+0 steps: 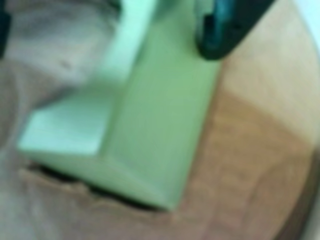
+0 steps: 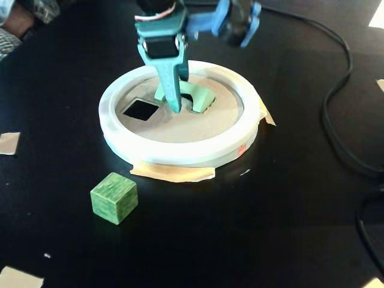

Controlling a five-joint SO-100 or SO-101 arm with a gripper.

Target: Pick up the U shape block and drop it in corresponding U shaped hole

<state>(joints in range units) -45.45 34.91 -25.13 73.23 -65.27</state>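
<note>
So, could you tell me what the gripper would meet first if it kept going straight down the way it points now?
Most likely the tan cardboard disc at the edge of the U shaped hole. The gripper points down, shut on the U shape block, which sits tilted at that cutout. Depth is unclear, so the block might enter instead.

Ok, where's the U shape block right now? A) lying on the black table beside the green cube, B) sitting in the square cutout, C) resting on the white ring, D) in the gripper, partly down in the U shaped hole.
D: in the fixed view the gripper holds the U shape block on the cardboard disc, its lower end sunk in the U shaped hole.
</note>
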